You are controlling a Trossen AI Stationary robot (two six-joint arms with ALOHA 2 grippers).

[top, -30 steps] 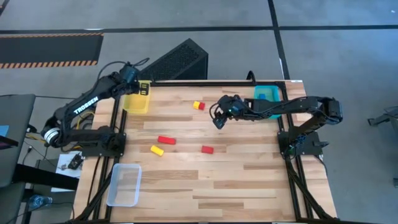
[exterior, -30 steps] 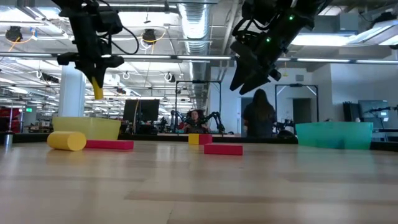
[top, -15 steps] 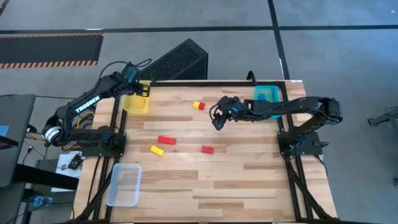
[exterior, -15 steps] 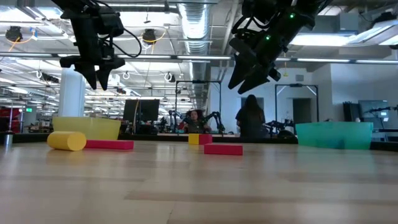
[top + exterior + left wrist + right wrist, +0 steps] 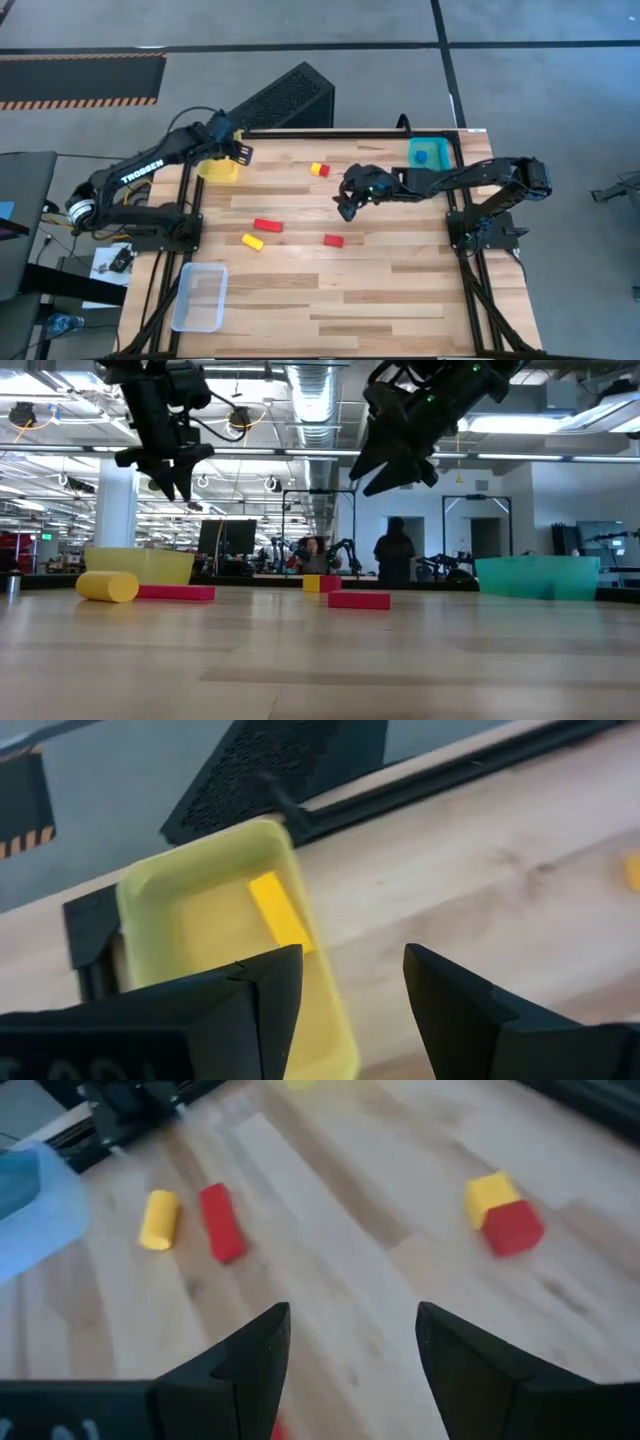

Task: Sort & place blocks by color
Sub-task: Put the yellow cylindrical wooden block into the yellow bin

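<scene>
Bench: pale wood planks, clear tray at the near left corner. Mid-bench, a yellow cylinder block lies just beside a red oblong block; a second red block sits apart to their right. Farther back, a yellow-and-red block pair sits touching. Far left: yellow tray holding one yellow oblong block; far right: teal tray with a blue block inside. Beyond, an open hall with a person standing. Right pincer hangs over mid-bench, fingers apart, empty. Left pincer hangs by the yellow tray's edge, fingers apart, empty.
</scene>
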